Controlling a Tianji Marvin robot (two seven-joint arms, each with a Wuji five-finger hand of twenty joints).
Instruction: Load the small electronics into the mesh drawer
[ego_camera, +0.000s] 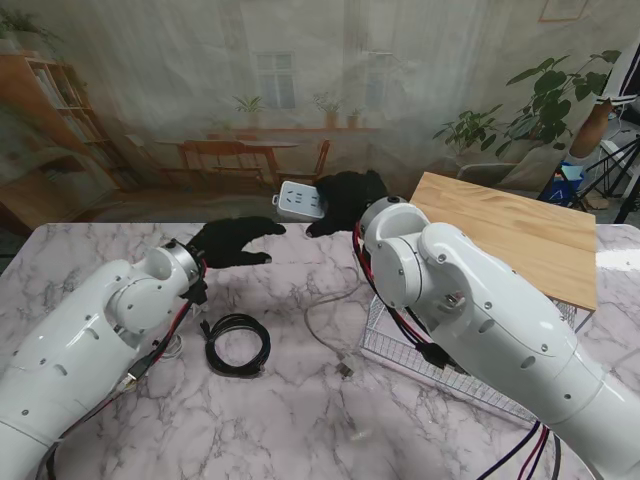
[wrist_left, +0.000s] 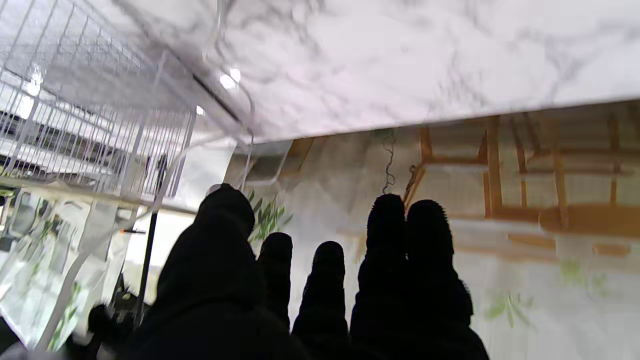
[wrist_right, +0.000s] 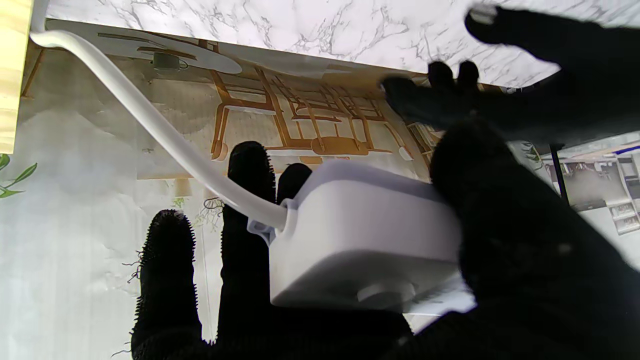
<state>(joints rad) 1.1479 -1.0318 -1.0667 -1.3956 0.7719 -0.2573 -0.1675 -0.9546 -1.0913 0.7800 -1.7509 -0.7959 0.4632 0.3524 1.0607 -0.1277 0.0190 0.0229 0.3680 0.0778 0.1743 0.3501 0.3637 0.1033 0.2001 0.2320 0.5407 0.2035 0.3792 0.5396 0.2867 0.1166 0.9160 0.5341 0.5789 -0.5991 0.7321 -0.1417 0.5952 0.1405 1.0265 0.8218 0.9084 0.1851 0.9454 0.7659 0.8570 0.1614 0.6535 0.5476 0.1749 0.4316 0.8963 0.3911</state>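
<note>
Right hand around power strip

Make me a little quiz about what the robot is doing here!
1. True or false: the right hand holds the white power strip.
2. What lies on the table near the left arm: A) a coiled black cable, B) a phone, C) a mouse?
3. Fill in: the left hand holds ____.

Key: 1 true; 2 A, the coiled black cable; 3 nothing.
</note>
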